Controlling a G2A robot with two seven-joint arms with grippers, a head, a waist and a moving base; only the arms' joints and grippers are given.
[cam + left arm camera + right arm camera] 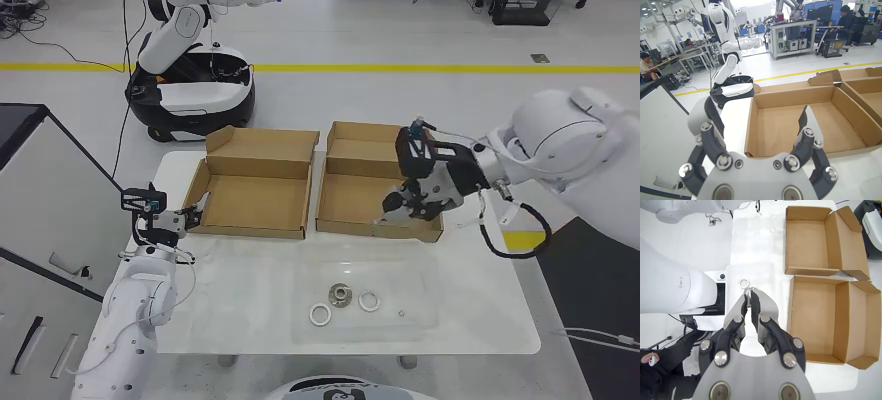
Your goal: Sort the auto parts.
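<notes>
My right gripper [749,298] is shut on a silver bolt [748,297], its head poking out past the fingertips. In the top view this gripper [393,206] hangs over the front wall of the right cardboard box [345,200]. My left gripper [761,115] stands open and empty at the table's left edge, beside the left cardboard box [797,125], also seen from above [250,195]. On a clear tray [420,310] near the table's front lie two white rings [320,315] [369,301], a metal hub part [340,294] and a tiny piece [401,312].
Both boxes [814,317] [804,243] are open, flaps up at the back, nothing inside. A second white robot on a black base [190,95] stands behind the table. A light grey panel [40,200] flanks the table's left side.
</notes>
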